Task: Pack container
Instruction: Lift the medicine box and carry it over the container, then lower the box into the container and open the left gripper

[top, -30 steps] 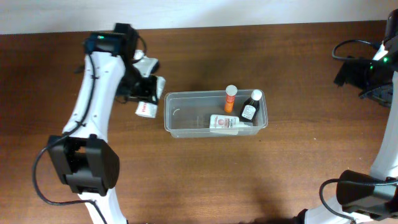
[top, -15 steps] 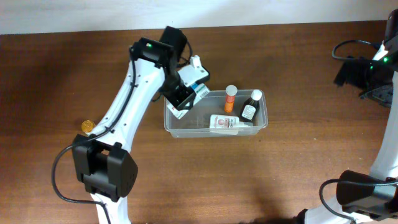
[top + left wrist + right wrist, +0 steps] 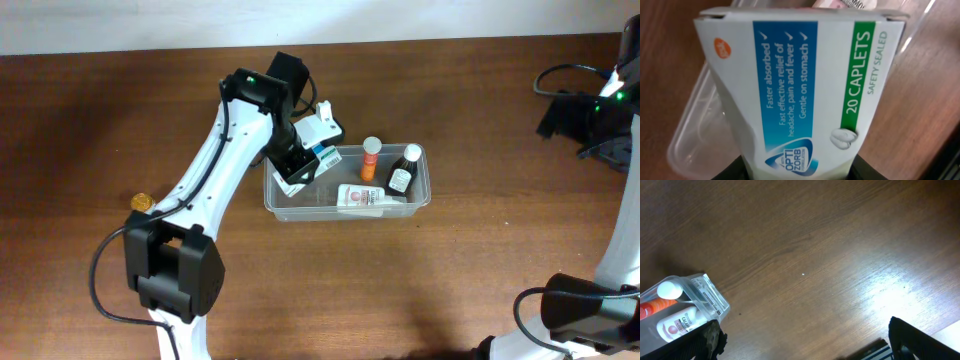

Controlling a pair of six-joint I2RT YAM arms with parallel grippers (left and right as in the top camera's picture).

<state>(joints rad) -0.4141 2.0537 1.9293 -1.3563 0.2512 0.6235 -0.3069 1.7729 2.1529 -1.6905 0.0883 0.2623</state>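
You see one clear, shallow container [image 3: 320,213], three bottles [image 3: 371,160] inside. Left gripper [image 3: 308,156] pinches one caplet box [image 3: 790,85]; right gripper [image 3: 809,337] gapes.

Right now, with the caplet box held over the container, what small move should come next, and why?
Probably lower the caplet box and release it: it hangs gripped in the left jaws above the container's bare left end, while the bottles crowd the right.

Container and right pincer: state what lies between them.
Nothing but bare wooden table separates the container from the open right pincer, as the overhead and right wrist views show.
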